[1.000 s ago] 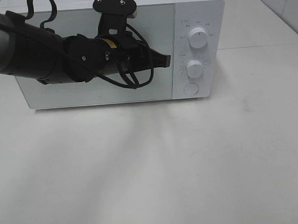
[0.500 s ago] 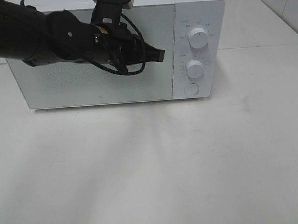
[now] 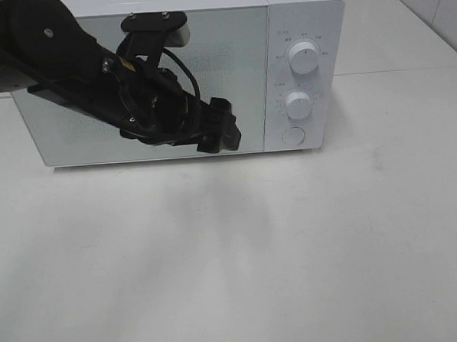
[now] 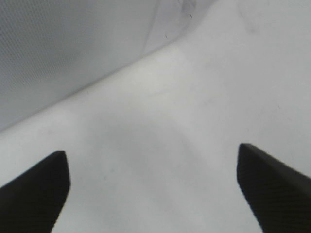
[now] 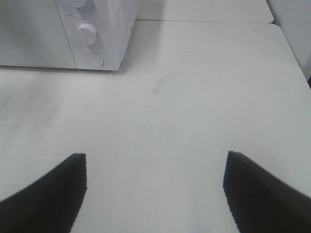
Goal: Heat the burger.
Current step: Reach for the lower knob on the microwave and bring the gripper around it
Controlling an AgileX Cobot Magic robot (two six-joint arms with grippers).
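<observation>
The burger is out of view in every frame. The white microwave stands at the back of the table with its door closed. My left gripper hangs in front of the lower right part of that door, tilted down toward the table. Its jaws are open and hold nothing. In the left wrist view the left gripper has its dark fingers wide apart over bare table, with the microwave just beyond. My right gripper is open and empty over the table, far from the microwave.
The microwave's control panel has an upper knob, a lower knob and a round button. The black left arm with its cables crosses in front of the door. White table spreads in front.
The left gripper was shut near the door's right edge. It has moved down and slightly left and has opened. The right gripper shows no change.
</observation>
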